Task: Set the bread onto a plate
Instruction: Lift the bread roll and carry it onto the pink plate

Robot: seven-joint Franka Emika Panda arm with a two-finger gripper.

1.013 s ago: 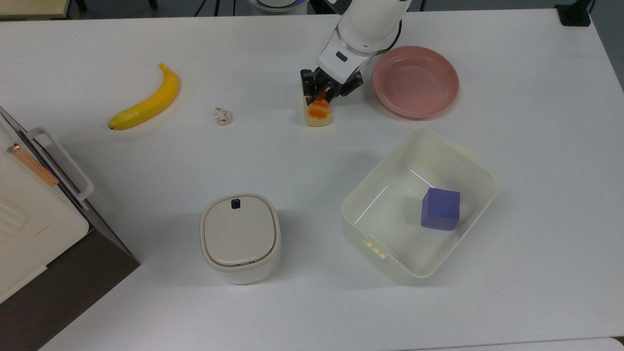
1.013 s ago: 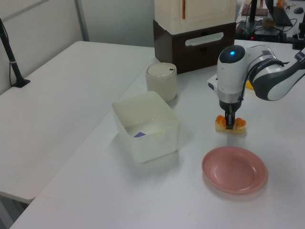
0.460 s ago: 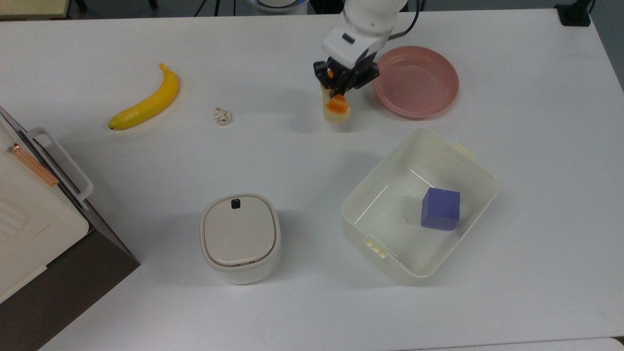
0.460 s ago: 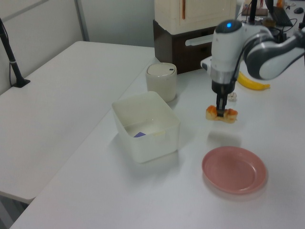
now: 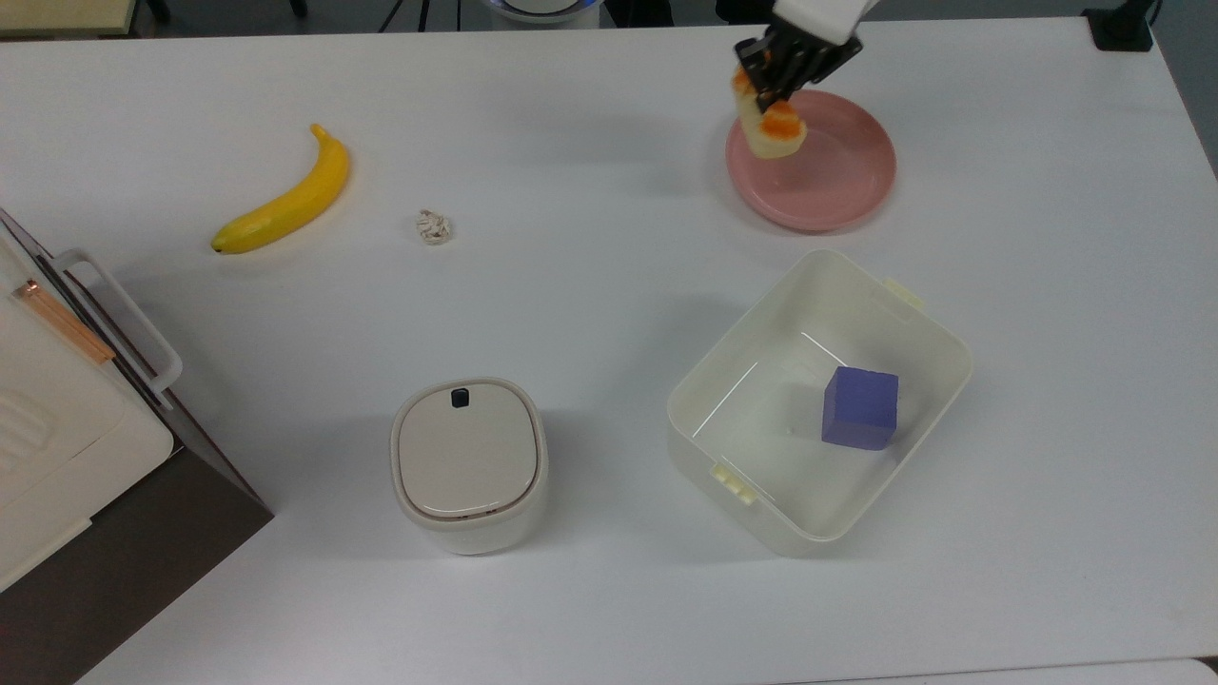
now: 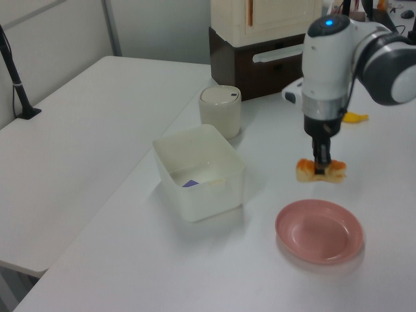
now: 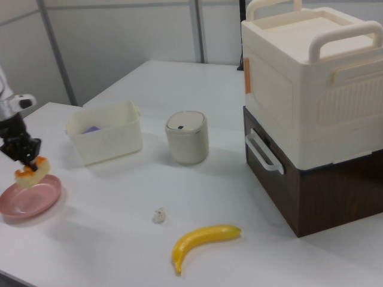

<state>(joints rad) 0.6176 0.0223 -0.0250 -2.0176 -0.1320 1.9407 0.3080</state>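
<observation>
While the black two-finger gripper [image 5: 773,93] clamps the small orange-glazed cream bread loaf [image 5: 773,131], it hangs in the air above the round pink plate's [image 5: 837,185] rim.

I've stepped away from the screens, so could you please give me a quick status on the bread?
Gripper shut on the bread, carried in the air. Bread over the rim of the plate, not set down. Plate bare, nothing in the way.

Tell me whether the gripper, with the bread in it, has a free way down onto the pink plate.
Probably yes. The gripper holds the bread in the air at the plate's edge, nothing lies on the plate, and the cream tub stands apart from it.
</observation>
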